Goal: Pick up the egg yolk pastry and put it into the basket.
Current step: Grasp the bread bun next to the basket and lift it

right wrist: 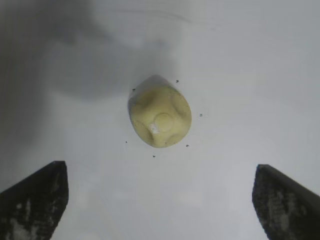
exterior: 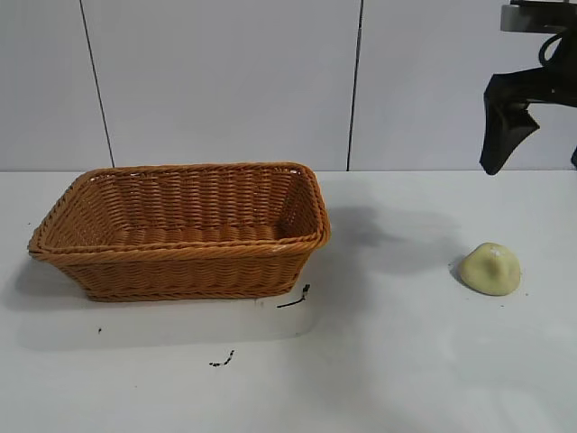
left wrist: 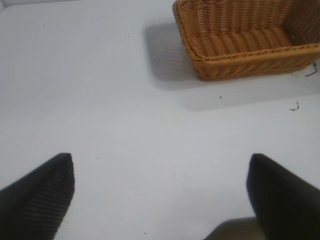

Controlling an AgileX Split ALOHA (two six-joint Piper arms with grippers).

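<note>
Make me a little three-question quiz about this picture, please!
1. True or false: the pastry is inside the basket.
2. What is the right end effector doing? A. hanging open above the pastry B. squeezing the pastry C. resting in the basket
3. Fill in: the pastry lies on the white ____.

Key: 1 false; 2 A; 3 table.

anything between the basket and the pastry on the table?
No. Exterior view shows bare white table between basket and egg yolk pastry, only shadow.
</note>
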